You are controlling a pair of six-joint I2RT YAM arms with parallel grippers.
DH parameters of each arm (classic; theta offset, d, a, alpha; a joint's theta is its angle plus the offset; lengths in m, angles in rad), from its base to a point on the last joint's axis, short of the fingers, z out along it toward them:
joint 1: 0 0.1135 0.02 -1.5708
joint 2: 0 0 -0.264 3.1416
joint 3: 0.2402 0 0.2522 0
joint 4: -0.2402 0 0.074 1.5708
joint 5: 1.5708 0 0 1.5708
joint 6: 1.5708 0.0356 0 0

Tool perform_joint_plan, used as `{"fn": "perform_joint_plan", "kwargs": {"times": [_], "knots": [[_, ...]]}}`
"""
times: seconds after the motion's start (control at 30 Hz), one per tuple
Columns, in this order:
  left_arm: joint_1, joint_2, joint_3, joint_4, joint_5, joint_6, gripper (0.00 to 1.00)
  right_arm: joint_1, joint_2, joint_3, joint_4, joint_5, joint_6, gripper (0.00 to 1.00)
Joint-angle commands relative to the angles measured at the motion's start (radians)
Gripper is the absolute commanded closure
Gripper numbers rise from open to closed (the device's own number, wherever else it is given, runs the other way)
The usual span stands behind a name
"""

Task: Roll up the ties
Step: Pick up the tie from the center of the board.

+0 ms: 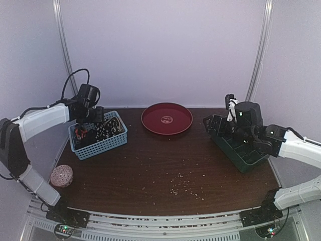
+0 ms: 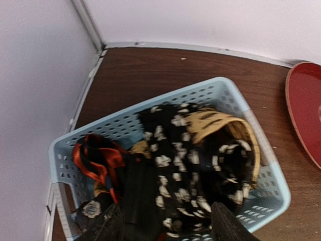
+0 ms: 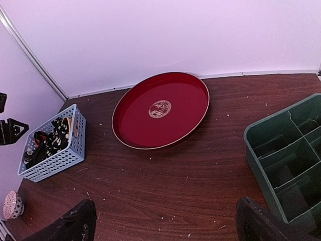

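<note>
Several ties lie bundled in a light blue perforated basket at the table's back left. In the left wrist view a dark tie with pale speckles fills the middle, an orange and red tie lies at the left, and a tan one at the back. My left gripper is open right above the ties, one finger on each side of the dark one, and it also shows in the top view. My right gripper is open and empty above bare table, near the green box.
A round red tray sits at the back middle. A green divided box stands at the right. A pinkish speckled round container lies at the front left. Pale crumbs are scattered over the dark wooden table.
</note>
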Motion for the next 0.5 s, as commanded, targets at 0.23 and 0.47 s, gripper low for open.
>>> {"fn": "perform_joint_plan", "kwargs": {"times": [0.23, 0.47], "knots": [[0.145, 0.105, -0.096, 0.213, 0.400, 0.029, 0.37, -0.006, 0.008, -0.033, 0.088, -0.072, -0.032, 0.02], [0.144, 0.229, -0.076, 0.292, 0.456, -0.026, 0.48, -0.006, 0.006, -0.018, 0.076, -0.075, -0.034, 0.02]]}}
